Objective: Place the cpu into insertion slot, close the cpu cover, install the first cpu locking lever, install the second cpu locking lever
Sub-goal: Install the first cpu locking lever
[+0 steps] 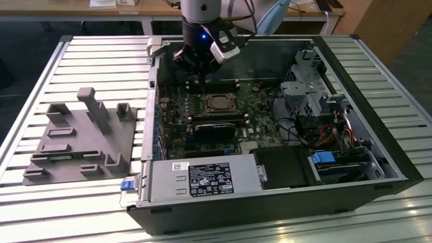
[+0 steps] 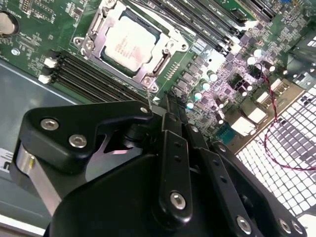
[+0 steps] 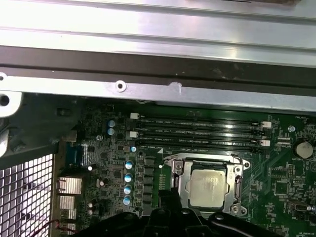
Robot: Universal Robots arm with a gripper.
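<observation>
Second wrist view, cpu (image 2: 129, 43) flat beneath cpu cover (image 2: 96, 24), gripper (image 2: 169, 102) beside, state unclear

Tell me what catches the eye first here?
An open computer case lies on a slatted table, the robot's black gripper hanging over its green circuit board. Near the gripper, the silvery cpu sits in the insertion slot, framed by the metal cpu cover. A grey moulded holder sits at the exterior view's left.

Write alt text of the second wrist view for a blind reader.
The cpu lies flat on the green circuit board, framed by the silvery cpu cover. The black gripper sits in the foreground near it.
</observation>
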